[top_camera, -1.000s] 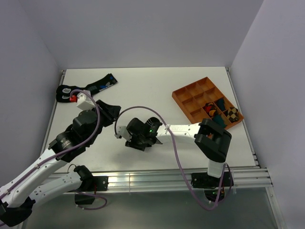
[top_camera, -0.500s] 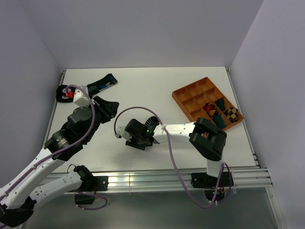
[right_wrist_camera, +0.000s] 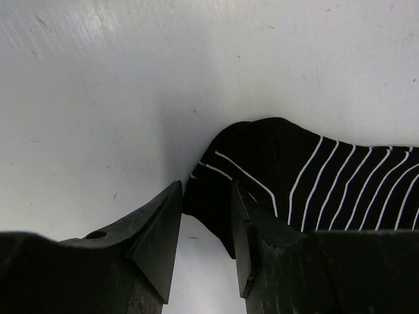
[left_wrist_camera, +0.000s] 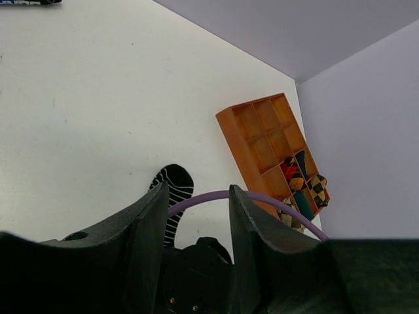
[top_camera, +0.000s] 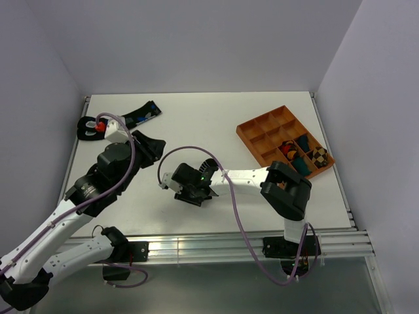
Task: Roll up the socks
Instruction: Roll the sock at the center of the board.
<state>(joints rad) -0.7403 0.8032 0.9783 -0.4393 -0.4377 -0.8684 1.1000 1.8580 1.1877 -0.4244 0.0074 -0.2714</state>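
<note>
A short black sock with thin white stripes (right_wrist_camera: 314, 183) lies flat on the white table (top_camera: 216, 124). My right gripper (right_wrist_camera: 205, 190) points down at its rounded end. Its jaws stand apart, the sock's edge lies between the fingertips, and bare table shows lower in the gap. From above, the right gripper (top_camera: 188, 190) covers most of this sock. The left wrist view shows the striped sock (left_wrist_camera: 174, 190) beyond my left gripper (left_wrist_camera: 196, 193), which is open with nothing between its fingers. That left gripper (top_camera: 149, 145) hovers left of the right one.
An orange compartment tray (top_camera: 262, 127) sits at the right, holding rolled bundles, one with red and orange diamonds (left_wrist_camera: 292, 174) and a brown-checked one (left_wrist_camera: 319, 186). Black socks with blue and white marks (top_camera: 141, 115) lie at the back left. A purple cable (top_camera: 190, 149) arcs over the right arm.
My right gripper's jaws have narrowed a little and it has edged left over the striped sock. The left arm has shifted slightly toward the back of the table.
</note>
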